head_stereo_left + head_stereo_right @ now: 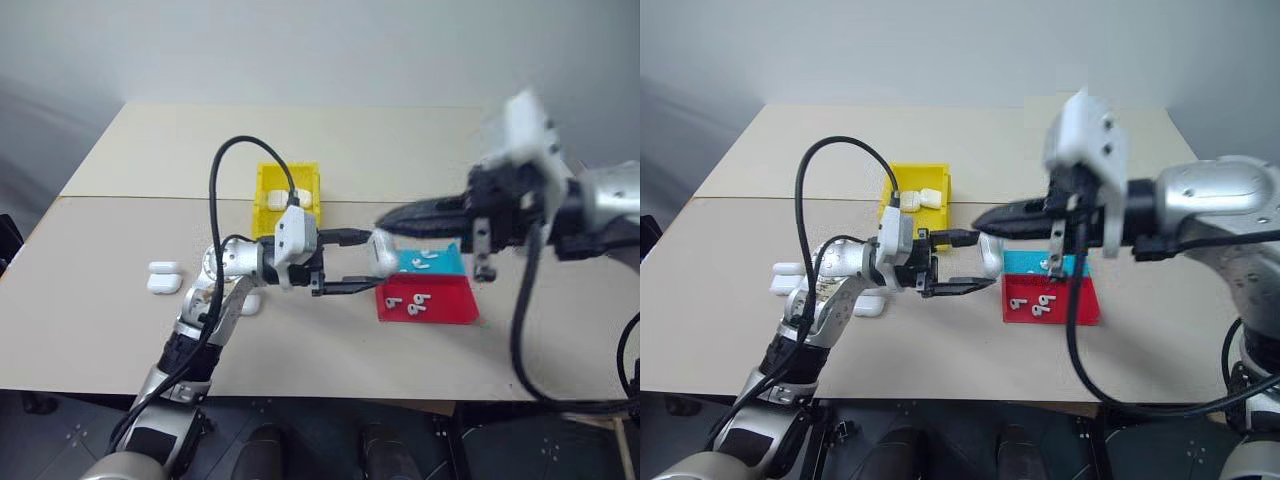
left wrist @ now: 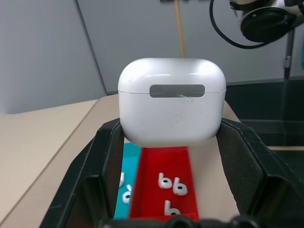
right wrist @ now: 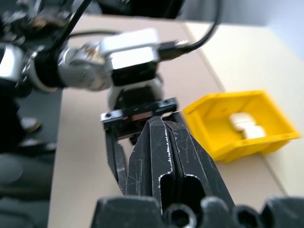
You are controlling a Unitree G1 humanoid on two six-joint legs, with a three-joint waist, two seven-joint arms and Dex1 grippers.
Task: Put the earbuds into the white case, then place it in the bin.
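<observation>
Two grippers are meeting near the middle of the head views, above the beige table (image 1: pixel 120 300). The left gripper (image 1: pixel 362 262), reaching in from the lower left, is pinching the white case (image 2: pixel 171 100) between its two black fingers (image 2: pixel 107 161); the case's lid is sitting closed, and it is hanging in the air just left of the trays. The right gripper (image 1: pixel 985 218), coming in from the right edge, is keeping its fingers pressed together with nothing between them, its tip pointing at the held case and lying just beside it.

Below and right of the case, the red tray (image 1: pixel 445 305) is carrying three earbuds (image 1: pixel 413 304), and the blue tray (image 1: pixel 445 262) touching it behind is carrying more earbuds (image 1: pixel 424 259).

Up the frame from the left gripper, the yellow bin (image 1: pixel 902 180) is sitting with a couple of white cases (image 1: pixel 921 199) inside. Toward the left of the table, spare cases (image 1: pixel 163 277) are lying side by side, well apart from the bin.
</observation>
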